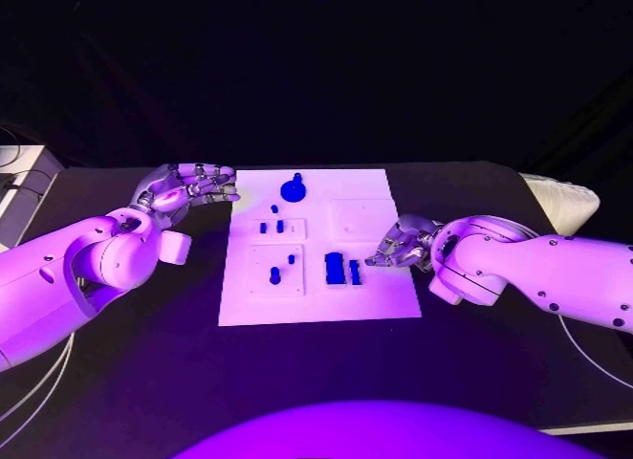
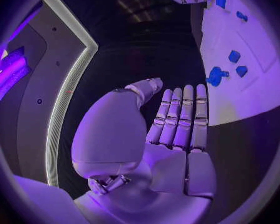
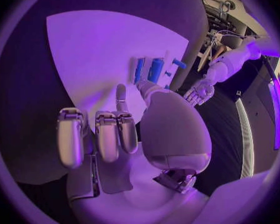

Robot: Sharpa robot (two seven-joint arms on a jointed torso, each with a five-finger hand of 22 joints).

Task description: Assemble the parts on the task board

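Observation:
The white task board (image 1: 379,287) lies in the middle of the black table. On it are a round blue part with a stem (image 1: 292,188), several small blue pegs (image 1: 274,275), a wide blue block (image 1: 335,268) and a narrow blue bar (image 1: 354,273). My left hand (image 1: 190,188) hovers off the board's far left corner, its fingers straight and side by side (image 2: 180,117), holding nothing. The round part (image 2: 214,76) lies just beyond them. My right hand (image 1: 400,244) is at the board's right edge, beside the block (image 3: 155,69) and bar (image 3: 140,69). Its fingers (image 3: 105,134) are half bent and apart, holding nothing.
A pale rounded object (image 1: 565,201) sits at the table's right edge. Light-coloured equipment (image 1: 13,182) stands off the left edge. Bare black table surrounds the board on the near side (image 1: 316,373).

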